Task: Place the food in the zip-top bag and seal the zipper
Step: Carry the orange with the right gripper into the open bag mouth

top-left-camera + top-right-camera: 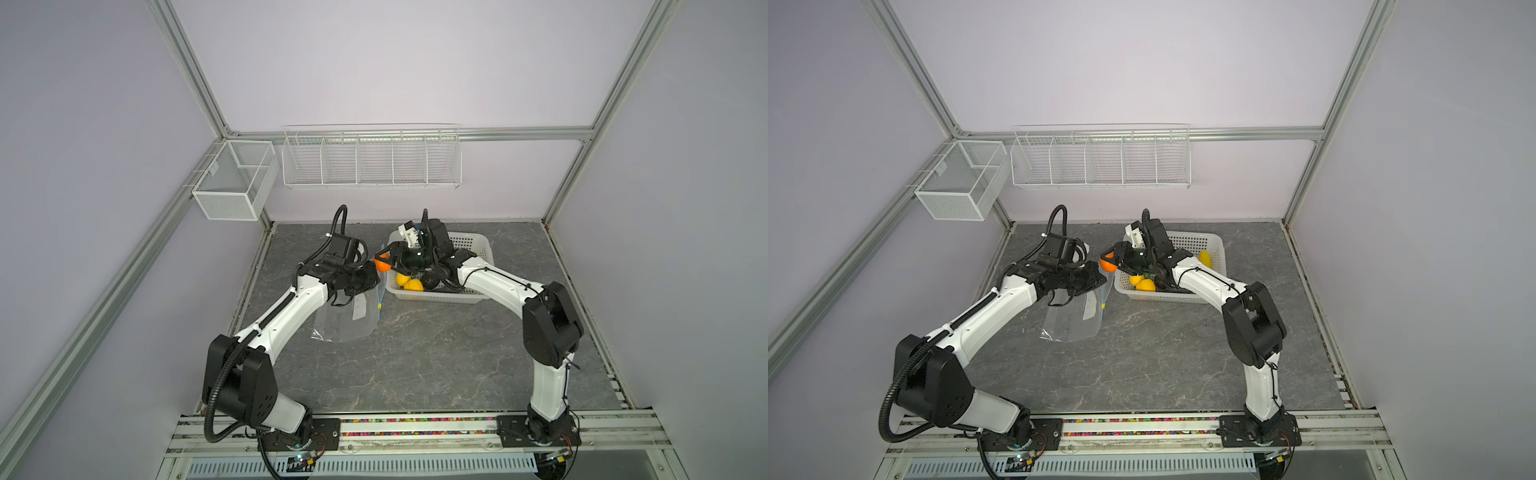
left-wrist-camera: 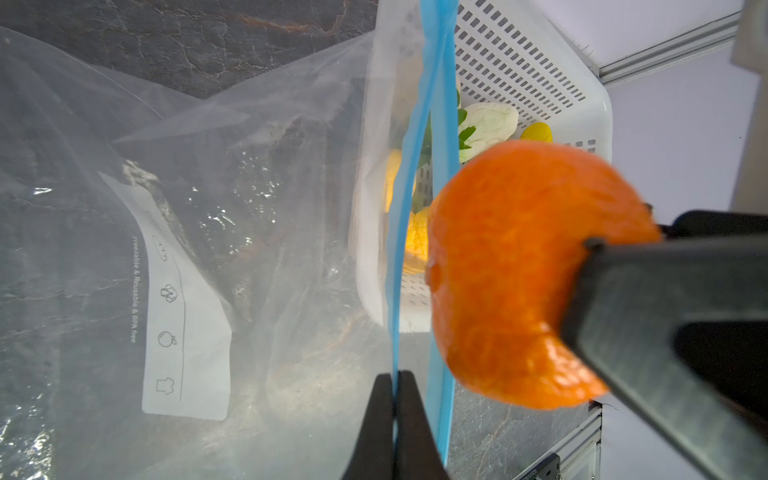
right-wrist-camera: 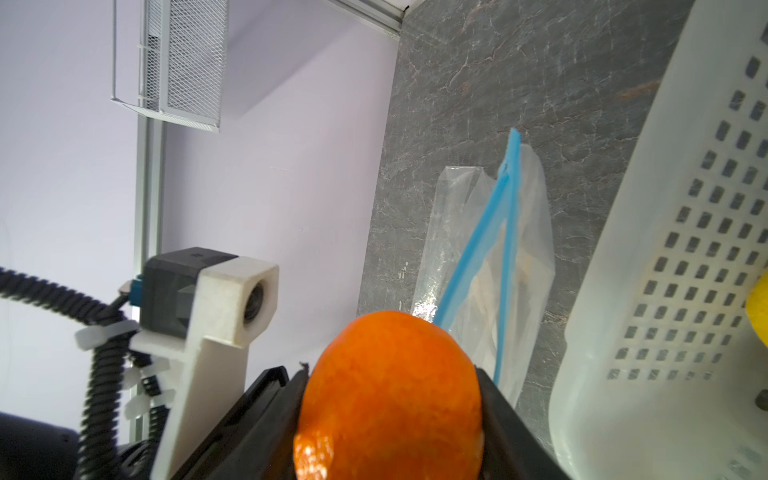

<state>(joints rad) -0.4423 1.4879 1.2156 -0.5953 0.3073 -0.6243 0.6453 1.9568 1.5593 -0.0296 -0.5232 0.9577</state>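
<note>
On the left wall hung a mesh box (image 1: 232, 183), and on the back wall a wire rack (image 1: 372, 160), both well clear of the work. Left of the tabletop's (image 1: 415, 353) middle, the bag (image 1: 345, 322) hung from the left gripper (image 2: 393, 399), its lower end trailing on the tabletop. That gripper was clamped shut on one lip of the zipper (image 2: 400, 249). The other lip stood apart from it, so the mouth gaped toward the basket (image 1: 484, 245). The yellow slider (image 1: 379, 304) sat partway down the strip.

Just right of the mouth, the right gripper (image 1: 385, 260) reached across the basket's left rim and held the orange (image 1: 380, 264) between its jaws, above the tabletop. The orange was outside the bag, close against the free lip; we could not tell whether they touched.

The basket stood near the tabletop's back edge, right of middle, close beside the bag. Inside it lay the lemons (image 1: 410, 284), the avocado (image 1: 429, 281) and a cabbage (image 2: 490, 124), partly hidden under the right arm.
</note>
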